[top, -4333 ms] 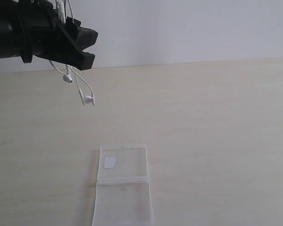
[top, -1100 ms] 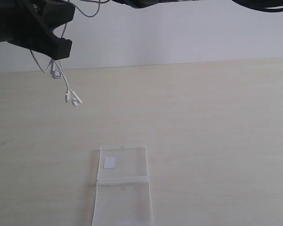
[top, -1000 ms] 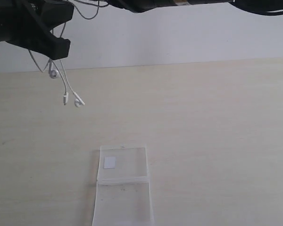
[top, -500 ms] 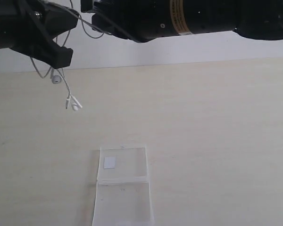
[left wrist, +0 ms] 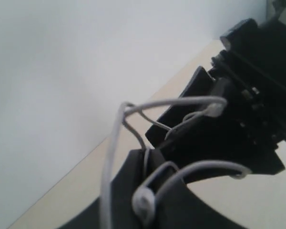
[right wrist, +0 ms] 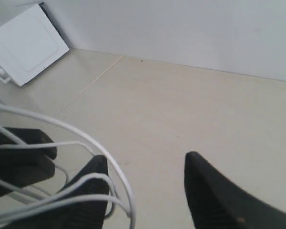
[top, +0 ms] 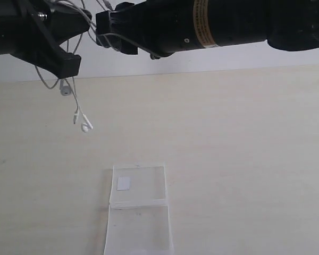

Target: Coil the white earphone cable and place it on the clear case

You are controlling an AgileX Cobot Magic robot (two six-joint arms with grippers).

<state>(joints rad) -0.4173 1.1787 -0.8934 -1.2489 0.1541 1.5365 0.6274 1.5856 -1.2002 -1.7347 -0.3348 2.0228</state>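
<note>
Setting is reading as a robotics lab test bench. A black left arm (top: 16, 29) and a black right arm (top: 239, 24) are hanging over a pale wood-grain counter (top: 244, 159), which is backing onto a plain white wall (top: 228, 58). The right arm is showing a gold label band (top: 201, 21). A clear case (top: 138, 212) is lying flat on the counter. In the right wrist view a flat white panel (right wrist: 26, 43) is showing at the foot of the wall.

White earphone cable (top: 85, 127), clear case (top: 141, 226) with white sticker (top: 124, 183), beige table (top: 244, 159), black fingers (right wrist: 214, 200)
</note>
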